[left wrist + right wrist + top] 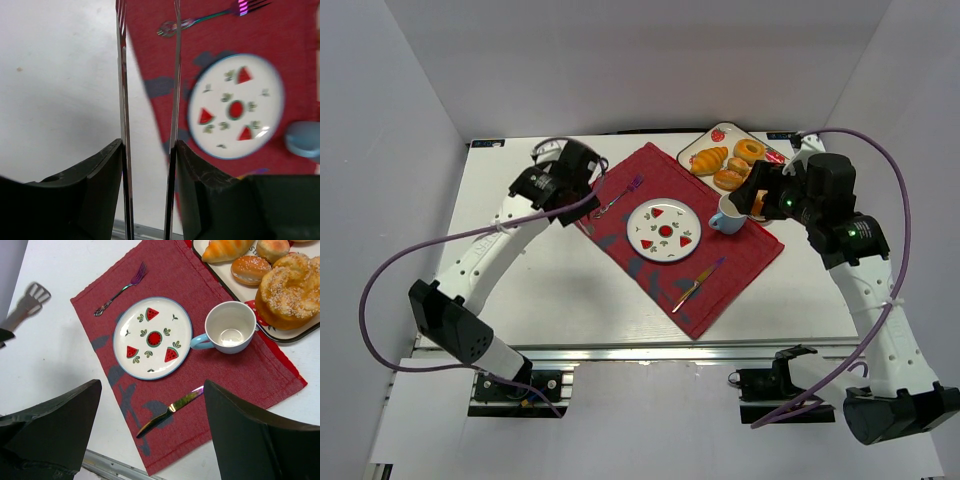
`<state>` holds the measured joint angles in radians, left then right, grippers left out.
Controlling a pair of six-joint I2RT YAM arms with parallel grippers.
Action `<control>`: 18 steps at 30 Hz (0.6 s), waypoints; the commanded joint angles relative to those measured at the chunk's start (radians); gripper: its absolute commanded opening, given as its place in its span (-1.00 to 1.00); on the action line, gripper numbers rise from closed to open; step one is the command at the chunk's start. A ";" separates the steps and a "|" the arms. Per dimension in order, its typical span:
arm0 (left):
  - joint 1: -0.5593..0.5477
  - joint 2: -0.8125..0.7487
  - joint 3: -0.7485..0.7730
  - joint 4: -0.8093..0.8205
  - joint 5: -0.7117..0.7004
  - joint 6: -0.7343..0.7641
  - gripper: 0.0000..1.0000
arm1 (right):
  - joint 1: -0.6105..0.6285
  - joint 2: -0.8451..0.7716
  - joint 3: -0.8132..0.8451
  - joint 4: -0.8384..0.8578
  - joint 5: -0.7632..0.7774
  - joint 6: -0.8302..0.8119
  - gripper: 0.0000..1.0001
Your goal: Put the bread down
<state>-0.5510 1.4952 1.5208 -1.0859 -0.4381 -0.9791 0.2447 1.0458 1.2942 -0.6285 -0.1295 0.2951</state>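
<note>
The left pincer (pixel 149 147) is clenching metal tongs (pixel 123 100) left of the white watermelon-patterned plate (pixel 663 229), the right pincer (pixel 152 382) is hanging released, and the golden-orange ridged croissant (pixel 709 160) is lying on the white tray (pixel 719 134) beyond that plate.

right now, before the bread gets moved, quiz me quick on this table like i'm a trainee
1. True or false: the croissant lies on the watermelon plate.
2. The left claw holds: A a spoon, B tongs, C a sponge.
3. Fill in: the right claw has its jaws ____.
Key: 1 false, it is on the tray; 2 B; 3 open.
</note>
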 commanded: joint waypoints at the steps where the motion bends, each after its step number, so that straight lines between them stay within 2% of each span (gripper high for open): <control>1: -0.001 0.060 0.154 -0.083 0.050 0.043 0.09 | 0.005 0.016 0.059 0.024 0.045 0.048 0.79; 8: -0.018 0.261 0.445 -0.022 0.143 0.209 0.10 | 0.004 0.065 0.212 -0.020 0.238 0.128 0.79; 13: -0.040 0.465 0.758 0.038 0.199 0.304 0.10 | 0.005 0.094 0.300 -0.030 0.274 0.171 0.79; 15: -0.041 0.546 0.818 0.085 0.246 0.355 0.10 | 0.004 0.083 0.297 -0.020 0.284 0.170 0.79; 18: -0.046 0.586 0.780 0.245 0.291 0.445 0.09 | 0.004 0.050 0.248 0.029 0.313 0.153 0.79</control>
<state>-0.5892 2.0846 2.2852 -0.9825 -0.2256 -0.6567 0.2447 1.1255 1.5589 -0.6502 0.1272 0.4419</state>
